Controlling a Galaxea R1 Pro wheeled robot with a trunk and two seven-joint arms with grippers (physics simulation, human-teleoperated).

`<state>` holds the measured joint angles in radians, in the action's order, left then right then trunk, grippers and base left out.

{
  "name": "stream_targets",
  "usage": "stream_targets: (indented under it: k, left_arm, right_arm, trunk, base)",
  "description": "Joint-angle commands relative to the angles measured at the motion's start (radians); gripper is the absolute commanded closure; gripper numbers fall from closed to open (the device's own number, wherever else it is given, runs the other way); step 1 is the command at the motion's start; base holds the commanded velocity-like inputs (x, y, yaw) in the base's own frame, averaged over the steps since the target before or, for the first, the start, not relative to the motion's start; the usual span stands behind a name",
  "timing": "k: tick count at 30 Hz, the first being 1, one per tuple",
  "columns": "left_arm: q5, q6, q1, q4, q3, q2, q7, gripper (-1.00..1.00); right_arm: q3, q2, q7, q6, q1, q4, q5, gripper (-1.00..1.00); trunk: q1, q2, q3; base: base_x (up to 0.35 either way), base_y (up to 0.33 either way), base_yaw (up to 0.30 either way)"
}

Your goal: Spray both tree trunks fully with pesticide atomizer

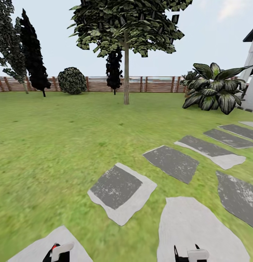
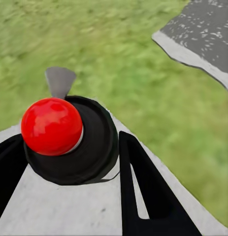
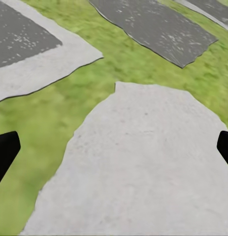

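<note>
Left gripper (image 2: 69, 162) fingers pinched the pesticide atomizer (image 2: 69, 140) around its black top; we judged it light, rigid, slippery. Right gripper (image 3: 114, 152) fingers spread, empty. Tree (image 1: 126, 72) stood at twelve o'clock.

Two tools show at the near edge, the left tool (image 1: 57, 251) and the right tool (image 1: 192, 254). One pesticide atomizer (image 2: 69, 137) sits between the left one's fingers. One tall leafy tree (image 1: 126, 54) stands far off, with one round shrub (image 1: 71, 80), one broad-leaved plant (image 1: 212, 87), and about eight stepping stones (image 1: 121, 191).
</note>
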<state>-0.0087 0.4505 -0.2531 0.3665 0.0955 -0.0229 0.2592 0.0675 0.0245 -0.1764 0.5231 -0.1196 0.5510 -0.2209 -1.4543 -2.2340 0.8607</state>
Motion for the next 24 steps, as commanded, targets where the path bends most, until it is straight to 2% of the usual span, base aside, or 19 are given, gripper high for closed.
stream_targets:
  k: [1, 24]
  left_arm:
    - [0.000, 0.000, 0.000, 0.000, 0.000, 0.000, 0.000, 1.00]
    - [0.000, 0.000, 0.000, 0.000, 0.000, 0.000, 0.000, 1.00]
  right_arm:
    - [0.000, 0.000, 0.000, 0.000, 0.000, 0.000, 0.000, -1.00]
    - [0.000, 0.000, 0.000, 0.000, 0.000, 0.001, 0.000, -1.00]
  trunk:
    - [0.000, 0.000, 0.000]
    - [0.000, 0.000, 0.000]
  base:
    - [0.340, 0.000, 0.000]
    - [0.340, 0.000, 0.000]
